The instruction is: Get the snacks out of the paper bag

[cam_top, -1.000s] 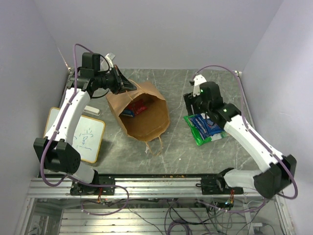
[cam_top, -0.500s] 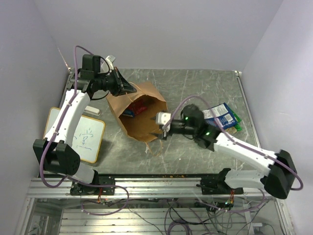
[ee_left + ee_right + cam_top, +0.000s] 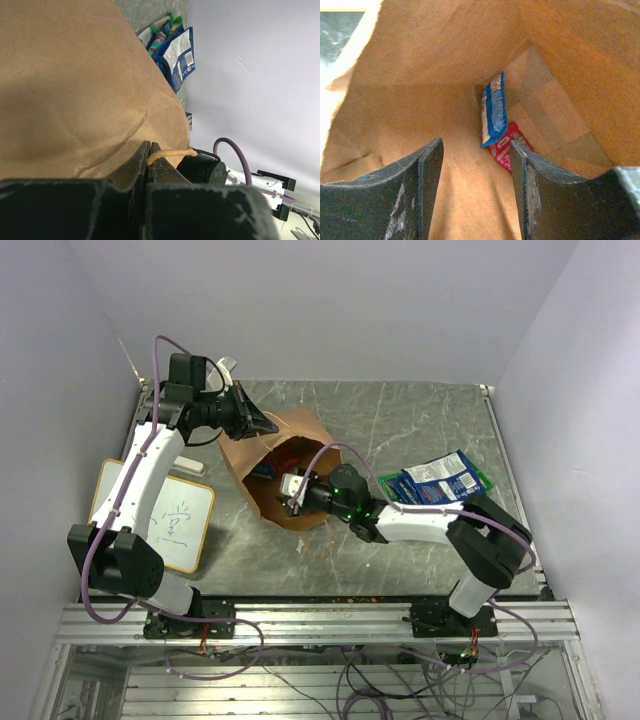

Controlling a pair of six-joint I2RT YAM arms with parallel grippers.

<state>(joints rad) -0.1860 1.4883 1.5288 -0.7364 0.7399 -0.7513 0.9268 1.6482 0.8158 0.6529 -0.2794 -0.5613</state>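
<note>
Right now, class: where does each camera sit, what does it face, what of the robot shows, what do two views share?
Top external: above and behind, looking down at the table; left arm and right arm show.
Left wrist: along shut left gripper, past the paper bag to loose packets.
Right wrist: into the bag, between open right gripper fingers, at blue packet and red packet.
Top and left wrist share loose packets.
</note>
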